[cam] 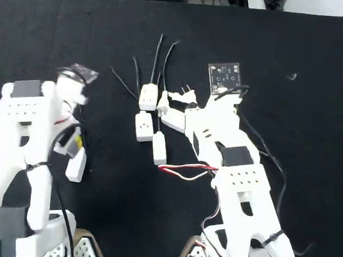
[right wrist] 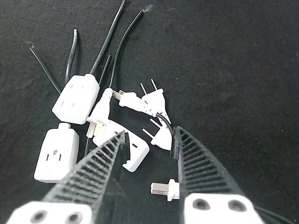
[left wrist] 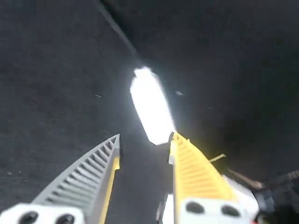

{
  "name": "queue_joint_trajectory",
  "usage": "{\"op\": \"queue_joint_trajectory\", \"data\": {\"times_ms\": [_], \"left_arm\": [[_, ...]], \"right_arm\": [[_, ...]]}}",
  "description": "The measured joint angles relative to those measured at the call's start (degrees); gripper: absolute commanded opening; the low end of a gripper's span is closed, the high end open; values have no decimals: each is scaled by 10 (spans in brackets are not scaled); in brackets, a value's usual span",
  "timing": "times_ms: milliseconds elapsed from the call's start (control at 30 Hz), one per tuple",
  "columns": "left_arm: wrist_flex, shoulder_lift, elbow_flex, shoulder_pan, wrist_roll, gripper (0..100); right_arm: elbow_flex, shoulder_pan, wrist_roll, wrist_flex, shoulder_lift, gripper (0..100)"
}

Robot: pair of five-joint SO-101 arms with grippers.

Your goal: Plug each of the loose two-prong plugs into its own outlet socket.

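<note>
Two white outlet sockets [right wrist: 74, 98] [right wrist: 56, 155] lie end to end beside black wires, and a third socket [right wrist: 133, 151] sits partly under one finger of my right gripper [right wrist: 150, 131]. That gripper is open and hangs over several loose two-prong plugs [right wrist: 156, 100] [right wrist: 161, 136] [right wrist: 166, 189]. In the high view the sockets [cam: 146, 111] and plugs [cam: 186, 95] cluster at the table's middle, with the right gripper [cam: 176, 108] over them. My left gripper [left wrist: 144, 139] is open above the cloth, a white oblong piece [left wrist: 152, 109] just beyond its fingertips. That piece [cam: 76, 167] lies at the left.
A small black square board [cam: 224, 76] is mounted on the right arm. Red, white and black leads [cam: 186, 169] loop across the cloth beside that arm. The black table edge [cam: 182, 6] runs along the back. Thin black wires [cam: 157, 55] trail from the sockets.
</note>
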Motion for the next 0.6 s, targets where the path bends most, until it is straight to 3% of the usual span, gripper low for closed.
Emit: {"op": "queue_joint_trajectory", "data": {"times_ms": [200, 400, 600], "left_arm": [[-117, -3, 75, -46, 27, 173], [-234, -3, 142, -73, 183, 173], [-266, -3, 149, -98, 307, 173]], "right_arm": [[0, -13, 0, 0, 0, 145], [0, -22, 0, 0, 0, 145], [18, -76, 0, 0, 0, 145]]}}
